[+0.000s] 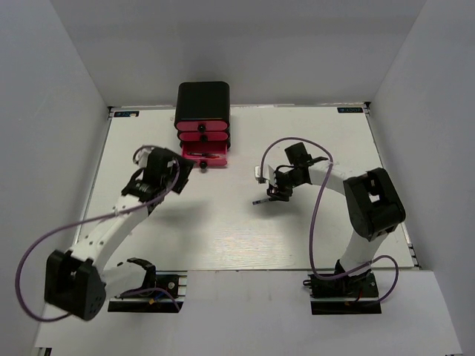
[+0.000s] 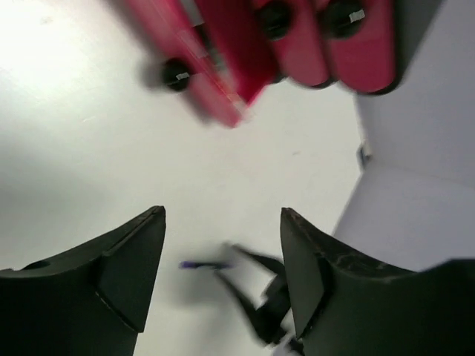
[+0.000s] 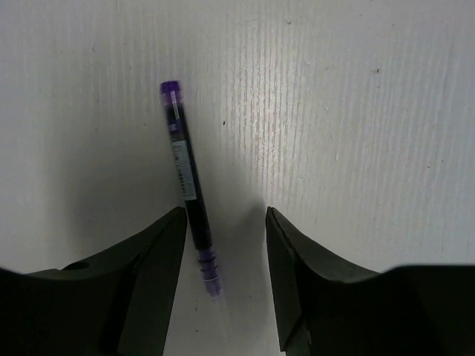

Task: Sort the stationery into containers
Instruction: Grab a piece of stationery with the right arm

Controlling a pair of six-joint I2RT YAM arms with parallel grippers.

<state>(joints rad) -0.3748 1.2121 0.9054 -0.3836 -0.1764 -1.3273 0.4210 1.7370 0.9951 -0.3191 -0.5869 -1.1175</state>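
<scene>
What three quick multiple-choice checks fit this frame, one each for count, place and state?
1. How many pink-red drawers with black knobs sit in the small black rounded cabinet? A two; B three; C five.
2. Where is the thin dark pen with purple ends? A inside a drawer; B atop the cabinet; C flat on the white table, between the fingers of the right gripper.
3. The bottom drawer is: A pulled out; B flush shut; C removed.
B: the top view shows three red fronts stacked.
C: the right wrist view shows it lying between the open fingers.
A: its front juts out past the two above.
</scene>
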